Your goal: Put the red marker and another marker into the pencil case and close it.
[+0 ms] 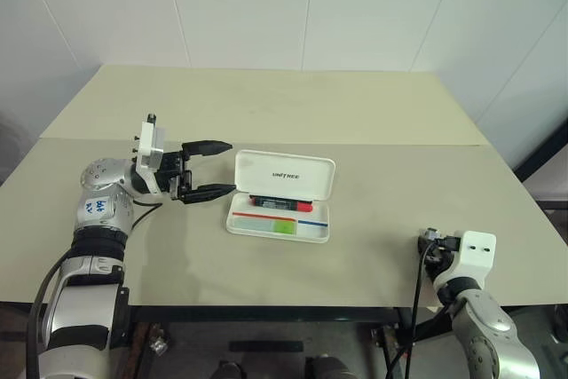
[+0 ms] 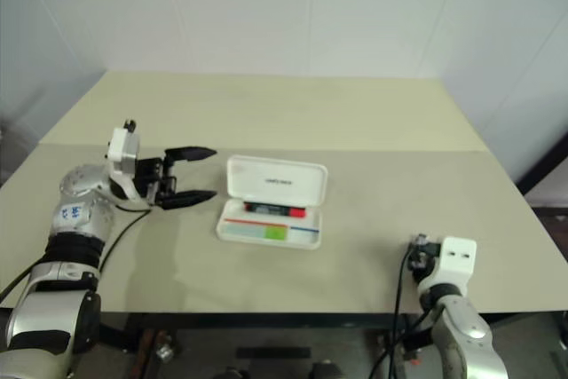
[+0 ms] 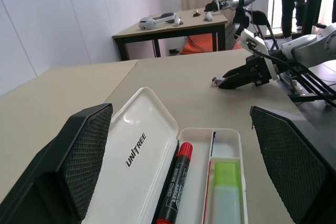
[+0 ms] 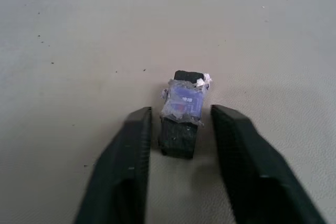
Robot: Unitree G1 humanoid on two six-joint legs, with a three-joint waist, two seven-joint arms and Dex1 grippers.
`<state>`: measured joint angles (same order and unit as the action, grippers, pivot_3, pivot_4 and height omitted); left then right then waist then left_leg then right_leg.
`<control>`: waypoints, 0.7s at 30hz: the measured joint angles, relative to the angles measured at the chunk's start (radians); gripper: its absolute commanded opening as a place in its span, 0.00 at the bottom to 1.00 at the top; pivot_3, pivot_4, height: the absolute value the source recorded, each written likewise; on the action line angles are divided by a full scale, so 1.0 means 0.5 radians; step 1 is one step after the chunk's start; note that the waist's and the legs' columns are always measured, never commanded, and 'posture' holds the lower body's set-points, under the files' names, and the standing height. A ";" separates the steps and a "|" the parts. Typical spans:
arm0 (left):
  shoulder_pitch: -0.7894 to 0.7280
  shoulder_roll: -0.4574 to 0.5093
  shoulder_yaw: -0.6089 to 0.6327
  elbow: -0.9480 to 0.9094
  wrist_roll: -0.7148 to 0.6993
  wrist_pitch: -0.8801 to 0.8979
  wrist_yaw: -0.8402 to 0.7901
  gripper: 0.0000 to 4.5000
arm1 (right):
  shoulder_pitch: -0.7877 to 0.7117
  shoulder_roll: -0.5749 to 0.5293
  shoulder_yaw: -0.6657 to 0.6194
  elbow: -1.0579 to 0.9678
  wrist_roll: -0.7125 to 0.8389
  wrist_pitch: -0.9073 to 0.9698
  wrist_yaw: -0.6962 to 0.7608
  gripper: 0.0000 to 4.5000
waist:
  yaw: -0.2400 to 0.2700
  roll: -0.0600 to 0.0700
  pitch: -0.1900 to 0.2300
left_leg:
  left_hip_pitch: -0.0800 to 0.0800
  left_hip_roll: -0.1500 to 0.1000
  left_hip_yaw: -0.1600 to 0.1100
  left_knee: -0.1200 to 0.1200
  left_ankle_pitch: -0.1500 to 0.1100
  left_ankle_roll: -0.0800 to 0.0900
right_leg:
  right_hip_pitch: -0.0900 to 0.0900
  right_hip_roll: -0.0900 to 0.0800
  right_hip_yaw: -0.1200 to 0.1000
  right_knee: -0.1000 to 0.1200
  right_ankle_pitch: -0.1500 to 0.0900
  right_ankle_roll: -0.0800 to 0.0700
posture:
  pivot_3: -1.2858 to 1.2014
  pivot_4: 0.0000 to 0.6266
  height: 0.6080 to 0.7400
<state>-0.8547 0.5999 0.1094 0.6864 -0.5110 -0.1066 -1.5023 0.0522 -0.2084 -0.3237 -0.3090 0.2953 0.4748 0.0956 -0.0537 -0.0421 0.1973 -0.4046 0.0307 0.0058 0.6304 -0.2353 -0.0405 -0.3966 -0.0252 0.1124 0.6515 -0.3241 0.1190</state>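
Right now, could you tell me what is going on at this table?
The pencil case lies open on the table, with the red marker and a black marker already inside. The left claw hovers open beside the case's lid. The right claw rests near the table's front edge, straddling a small black block. The lid isn't closed yet.

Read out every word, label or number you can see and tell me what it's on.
"UNITREE": dark lettering on the raised lid of the open white hard-plastic pencil case.
Print on the black-barrelled red marker: too small to read.
Blue handwriting on a white sticker on the left arm: illegible.
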 measured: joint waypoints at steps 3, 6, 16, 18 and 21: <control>0.000 -0.008 0.004 0.000 -0.001 0.000 0.000 1.00 | -0.007 -0.061 0.002 0.014 -0.001 -0.002 0.034 0.08 | 0.000 0.000 0.000 | -0.001 -0.001 0.000 0.000 0.000 0.000 | 0.000 0.000 0.000 -0.001 0.000 0.000 | 0.52 0.24 1.00; 0.000 -0.008 0.024 0.000 -0.006 0.000 0.000 1.00 | -0.045 -0.177 -0.010 0.021 0.010 -0.015 0.120 0.08 | -0.002 0.001 0.000 | -0.001 -0.001 0.001 -0.001 0.000 0.000 | -0.001 -0.001 0.000 -0.002 0.000 0.000 | 0.52 0.24 1.00; 0.054 0.020 -0.023 0.092 -0.027 -0.083 0.000 1.00 | -0.383 -0.560 0.308 -0.138 0.132 -0.080 0.726 0.08 | -0.006 0.002 0.001 | -0.002 0.002 -0.003 -0.003 -0.001 0.000 | -0.002 0.003 -0.001 -0.003 -0.001 0.001 | 0.52 0.24 1.00; 0.059 0.021 -0.030 0.140 -0.027 -0.120 0.000 1.00 | -0.388 -0.633 0.427 -0.153 0.132 -0.107 0.881 0.08 | -0.002 0.002 0.001 | -0.003 0.001 -0.002 -0.003 -0.001 0.001 | -0.002 0.001 -0.002 -0.006 -0.001 0.001 | 0.52 0.24 1.00; 0.097 0.026 -0.047 0.155 -0.027 -0.156 0.000 1.00 | -0.412 -0.765 0.578 -0.152 0.137 -0.150 1.166 0.08 | 0.000 0.000 0.002 | -0.006 0.000 -0.001 -0.002 -0.003 0.002 | -0.001 -0.001 -0.002 -0.010 0.000 0.004 | 0.52 0.24 1.00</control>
<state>-0.8061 0.6127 0.0860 0.7639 -0.5243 -0.1848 -1.5023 -0.1541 -0.5908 -0.0346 -0.3852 0.3638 0.3997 0.6784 -0.0534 -0.0419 0.1982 -0.4074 0.0307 0.0053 0.6295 -0.2366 -0.0394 -0.3971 -0.0256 0.1116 0.6464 -0.3240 0.1208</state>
